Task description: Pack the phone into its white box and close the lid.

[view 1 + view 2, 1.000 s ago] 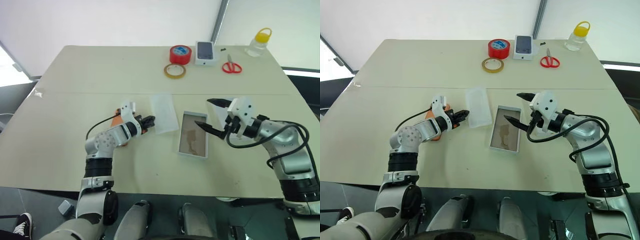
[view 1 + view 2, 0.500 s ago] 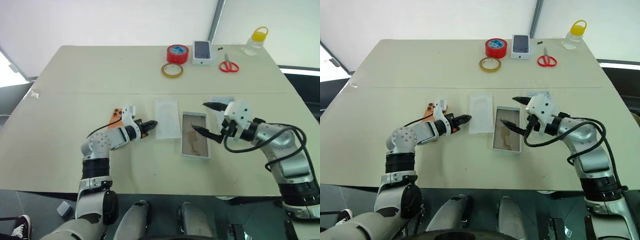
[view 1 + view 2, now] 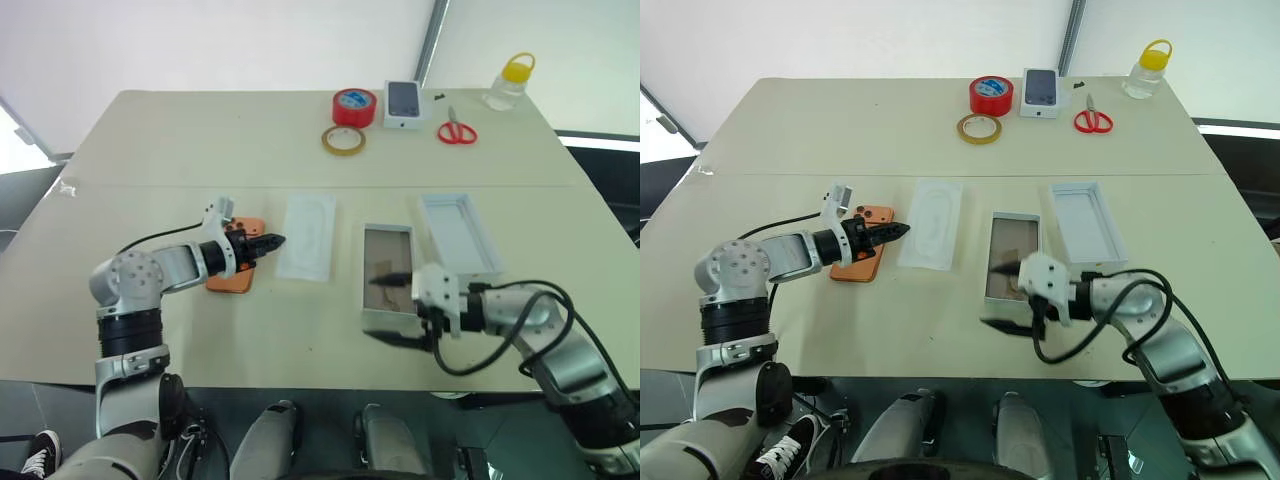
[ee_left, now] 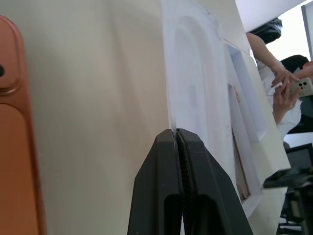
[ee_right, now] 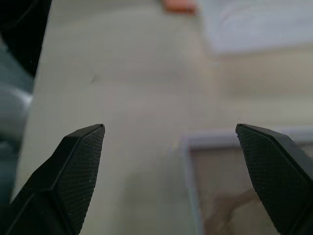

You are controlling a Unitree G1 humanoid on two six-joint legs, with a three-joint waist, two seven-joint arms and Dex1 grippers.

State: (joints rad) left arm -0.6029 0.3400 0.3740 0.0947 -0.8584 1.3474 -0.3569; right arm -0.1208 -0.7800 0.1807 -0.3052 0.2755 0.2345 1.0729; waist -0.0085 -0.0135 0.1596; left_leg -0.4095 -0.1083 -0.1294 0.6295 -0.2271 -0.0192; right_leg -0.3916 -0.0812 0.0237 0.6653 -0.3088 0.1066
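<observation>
Phone still unpacked, flat orange smartphone lying left of centre beside left gripper clenched on white sheet's edge.
Looks stiff, slick, thin: pinch long edges. Right gripper released over brown-bottomed white cardboard box; white lid tray right of it.

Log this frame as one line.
phone: on table, unpacked | white box: empty | lid: off, beside box | left gripper: shut | right gripper: open

At the far edge of my counter I see a red tape roll and, just in front of it, a yellowish tape ring. Beside them stand a small phone-picture box, red-handled scissors and a yellow-capped jar. A flat white insert card is held by its edge in my left gripper, over mid-counter.
</observation>
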